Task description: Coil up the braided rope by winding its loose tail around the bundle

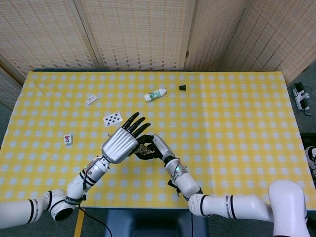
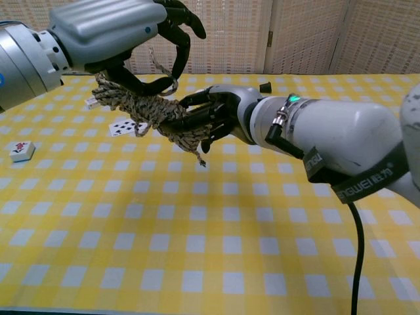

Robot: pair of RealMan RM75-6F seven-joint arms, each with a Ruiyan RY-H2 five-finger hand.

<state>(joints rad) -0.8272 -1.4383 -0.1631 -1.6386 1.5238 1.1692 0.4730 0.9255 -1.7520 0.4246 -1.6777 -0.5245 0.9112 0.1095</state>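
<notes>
Both hands met at the braided rope bundle (image 2: pixel 154 113), which hung in the air above the yellow checked table (image 1: pixel 237 123), near its front-middle. The right hand (image 2: pixel 220 118) had its dark fingers (image 2: pixel 197 111) wrapped around the bundle's right end, gripping it. The left hand (image 2: pixel 125 33) arched over the bundle's left part, its fingers (image 2: pixel 180 26) curled down, pinching the thin loose tail (image 2: pixel 159 67) rising from the coil. Behind lay a playing card (image 1: pixel 112 118), a mahjong tile (image 1: pixel 67 139), a small white bottle (image 1: pixel 155 94) and a black cap (image 1: pixel 182 87).
</notes>
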